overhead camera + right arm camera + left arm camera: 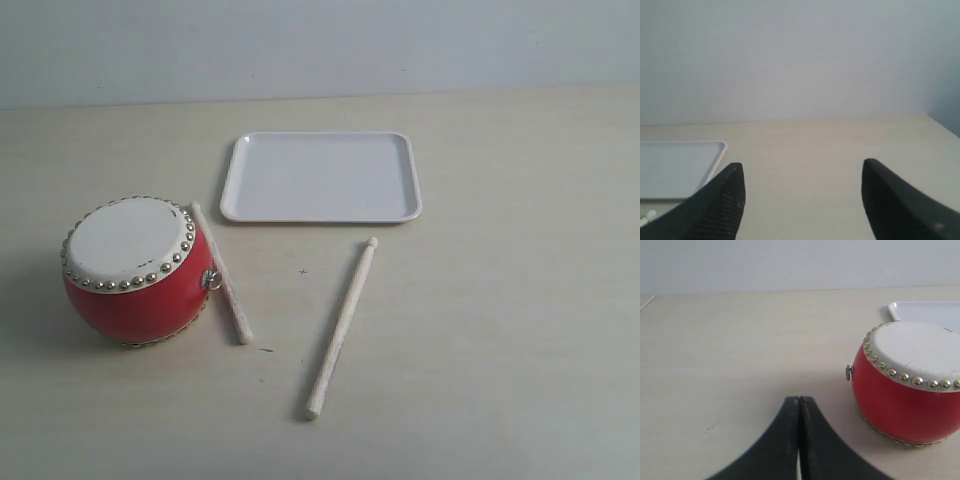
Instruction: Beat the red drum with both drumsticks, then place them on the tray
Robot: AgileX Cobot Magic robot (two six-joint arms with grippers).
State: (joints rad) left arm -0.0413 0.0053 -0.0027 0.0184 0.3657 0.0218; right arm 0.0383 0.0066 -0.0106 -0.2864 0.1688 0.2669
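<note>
Fingers (780, 450) of the left pincer (799, 400) are pressed flat together, clenched on nothing, well above the counter (715, 365). The drum (905, 390) stands upright ahead of those tips and off to one side. It is near them but clearly apart, with its cream skin up and a small metal ring (848, 372) on the flank nearer the pincer. Beyond the drum, farther from this pincer, a corner of the tray (925, 310) shows. The right pincer (802, 167) is released, its two fingers spread wide with bare counter between them, grasping nothing. The tray lies ahead of it and out past one finger, not between the fingers and touching neither. A small pale scrap at the picture's edge beside that finger is too little to name. In the exterior view one stick (222, 272) lies on the counter close against the drum's side, on the side toward the tray. The other stick (343, 325) lies by itself, its rounded tip near the tray's front edge and its length running away from the tray, apart from the drum. How either stick lies relative to the pincers I cannot tell.
</note>
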